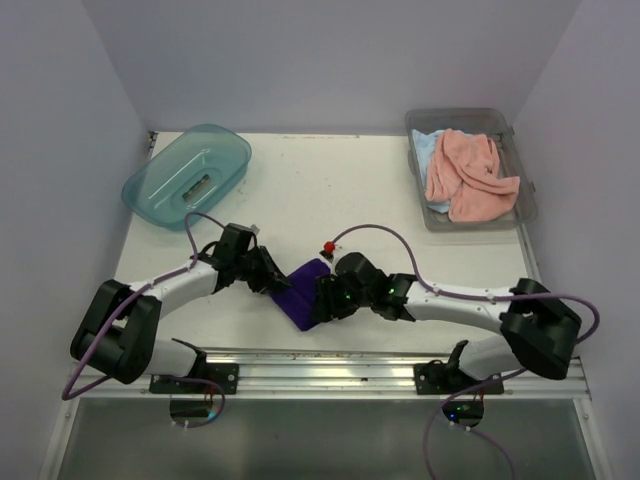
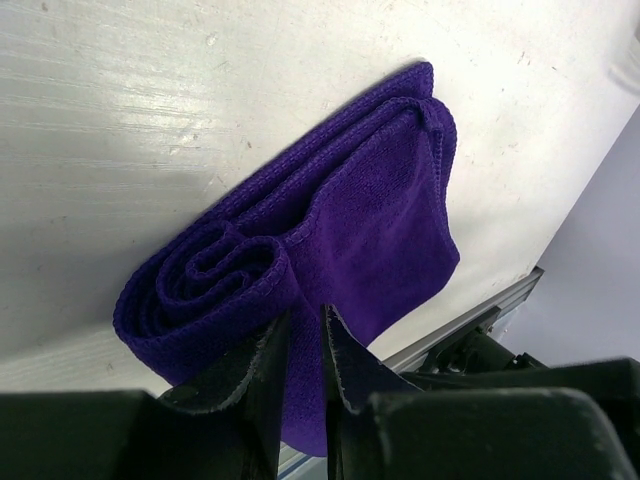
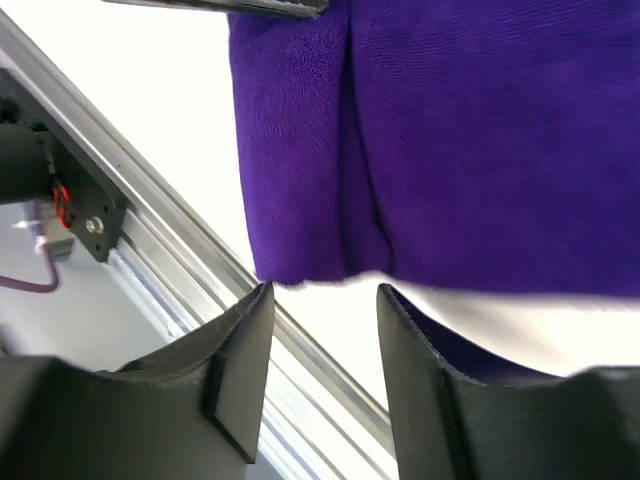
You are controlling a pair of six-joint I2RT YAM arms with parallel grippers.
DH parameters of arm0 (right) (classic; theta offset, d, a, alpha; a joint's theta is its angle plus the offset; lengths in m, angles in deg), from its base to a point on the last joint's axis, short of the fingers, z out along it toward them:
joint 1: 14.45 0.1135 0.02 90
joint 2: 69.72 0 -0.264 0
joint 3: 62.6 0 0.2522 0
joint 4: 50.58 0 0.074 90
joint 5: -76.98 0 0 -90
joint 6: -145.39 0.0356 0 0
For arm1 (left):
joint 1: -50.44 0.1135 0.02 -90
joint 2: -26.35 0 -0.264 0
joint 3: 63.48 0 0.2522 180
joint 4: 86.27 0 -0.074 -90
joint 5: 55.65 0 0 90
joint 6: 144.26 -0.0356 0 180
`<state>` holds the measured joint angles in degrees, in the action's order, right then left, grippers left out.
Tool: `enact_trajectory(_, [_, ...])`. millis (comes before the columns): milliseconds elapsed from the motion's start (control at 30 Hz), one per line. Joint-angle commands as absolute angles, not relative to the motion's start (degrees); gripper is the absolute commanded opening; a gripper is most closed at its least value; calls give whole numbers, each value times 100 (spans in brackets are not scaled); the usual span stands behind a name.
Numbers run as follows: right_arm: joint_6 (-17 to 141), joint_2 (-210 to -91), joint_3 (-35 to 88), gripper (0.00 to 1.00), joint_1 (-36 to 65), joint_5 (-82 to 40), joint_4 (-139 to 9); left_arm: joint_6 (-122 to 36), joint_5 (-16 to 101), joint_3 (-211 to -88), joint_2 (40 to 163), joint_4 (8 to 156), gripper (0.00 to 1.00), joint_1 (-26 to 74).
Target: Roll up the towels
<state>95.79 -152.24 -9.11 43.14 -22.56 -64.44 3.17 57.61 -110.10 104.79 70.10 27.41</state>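
The dark purple towel lies on the table near the front edge, between my two grippers. In the left wrist view it is partly rolled, with a coil at its near end. My left gripper is shut on a fold of that towel by the coil. My right gripper is open, with its fingertips just short of the towel's other end. The salmon pink towel and the light blue towel lie in the clear grey bin at the back right.
A teal plastic tub stands at the back left. A small red thing sits on the right gripper. The aluminium rail runs along the table's front edge, close under the towel.
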Motion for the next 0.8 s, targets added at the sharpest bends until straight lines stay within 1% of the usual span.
enact_trajectory(0, [9160,-14488,-551,50,4496,-1049,-7681,173,5597,-10879,10563,6855,22,2715])
enact_trajectory(67, [8968,-14355,-270,51,4645,-679,-8015,182,5605,-10870,10563,6872,22,2715])
enact_trajectory(133, [8731,-14521,123,50,4804,-425,-8321,199,5605,-10853,10563,6872,22,2706])
enact_trajectory(200, [8580,-14671,371,47,5277,435,-8516,199,5614,-10835,10563,6881,22,2697])
enact_trajectory(267, [8290,-15020,722,46,5672,866,-8587,199,5606,-10818,10554,6872,22,2706])
enact_trajectory(433, [7693,-15901,1575,46,6140,1220,-8675,226,5588,-10765,10528,6890,22,2697])
enact_trajectory(600, [7516,-16507,1840,47,6167,1150,-8534,234,5570,-10747,10484,6855,22,2697])
enact_trajectory(767, [7446,-16921,1919,51,6158,1290,-8517,243,5570,-10738,10502,6863,22,2697])
